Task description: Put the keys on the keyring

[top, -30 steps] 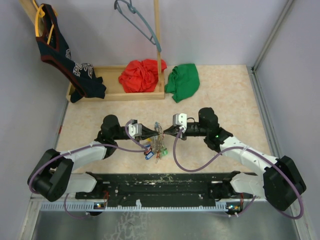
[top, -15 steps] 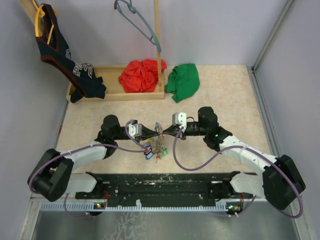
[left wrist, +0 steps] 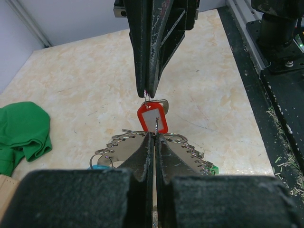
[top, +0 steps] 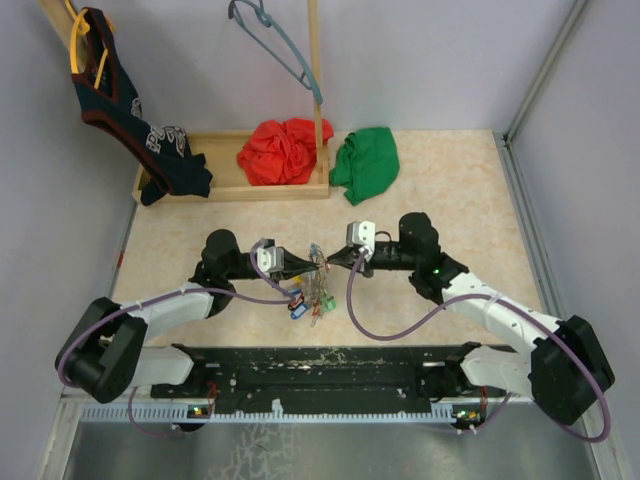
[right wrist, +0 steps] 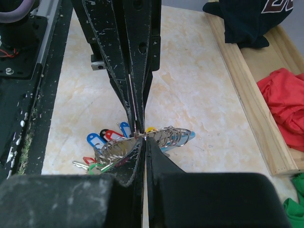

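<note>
Top external view: the keyring (top: pixel 318 262) sits unmoved over the middle of the table (top: pixel 460 190), the keys (top: pixel 305 300) dangling on its near side, the left gripper (top: pixel 300 263) and right gripper (top: pixel 338 262) both pinched shut on it.

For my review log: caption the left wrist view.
Left gripper and right gripper, both shut, face tip to tip with a red-tagged metal key between them, by the grey metal keyring.
</note>
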{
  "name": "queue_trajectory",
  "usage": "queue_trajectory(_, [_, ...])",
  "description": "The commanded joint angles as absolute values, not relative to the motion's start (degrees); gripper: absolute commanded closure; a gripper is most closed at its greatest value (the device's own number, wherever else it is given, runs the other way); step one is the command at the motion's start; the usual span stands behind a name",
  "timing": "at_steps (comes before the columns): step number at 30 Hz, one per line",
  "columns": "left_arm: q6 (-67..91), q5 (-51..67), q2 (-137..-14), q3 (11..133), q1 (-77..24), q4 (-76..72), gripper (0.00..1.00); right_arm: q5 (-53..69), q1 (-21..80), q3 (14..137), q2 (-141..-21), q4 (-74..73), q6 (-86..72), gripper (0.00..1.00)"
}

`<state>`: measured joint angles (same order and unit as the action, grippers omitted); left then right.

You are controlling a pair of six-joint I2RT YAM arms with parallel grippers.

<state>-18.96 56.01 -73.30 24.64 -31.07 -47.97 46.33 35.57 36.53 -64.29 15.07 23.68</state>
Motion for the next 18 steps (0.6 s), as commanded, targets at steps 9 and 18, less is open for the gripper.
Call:
queue_trajectory(9, [-19.1,56.1,-72.0,25.4,-30.8,-50.9,1.00,49.0,36.1,38.5,-64.6,16.2,22.2,1.00])
queue_trajectory(18, [-18.5,56.6,-72.2,25.2,-30.9,-51.9,1.00,49.1,36.1,38.6,-65.6,16.9,21.9,1.00])
